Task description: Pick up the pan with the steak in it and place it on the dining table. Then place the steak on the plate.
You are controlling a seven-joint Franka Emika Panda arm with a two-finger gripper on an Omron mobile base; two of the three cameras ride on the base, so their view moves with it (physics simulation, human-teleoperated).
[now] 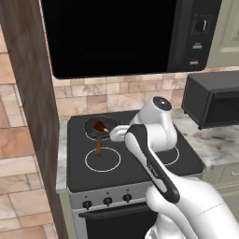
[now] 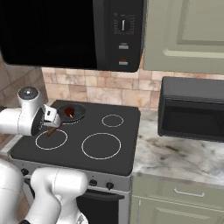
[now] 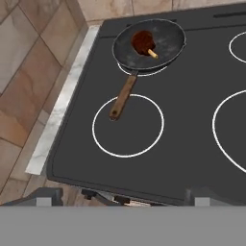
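Observation:
The pan (image 3: 166,42) is small, round and black, and it sits on the back-left burner of the black stove (image 3: 192,144). Its brown wooden handle (image 3: 122,98) points toward the front-left burner ring. The steak (image 3: 142,41), a reddish-brown chunk with a pale bit, lies inside the pan. The pan (image 1: 95,127) and steak (image 1: 99,124) also show in the left base view, and the pan (image 2: 74,113) and steak (image 2: 68,112) in the right base view. My gripper (image 3: 127,196) hovers above the stove's front-left area, open and holding nothing, some way short of the handle. The dining table and plate are out of view.
A black microwave (image 1: 116,32) hangs low over the stove. A dark toaster oven (image 2: 192,113) stands on the marble counter (image 2: 175,157) to the right. A brown wall panel (image 1: 28,93) closes off the stove's left side. Knobs (image 1: 107,201) line the stove front.

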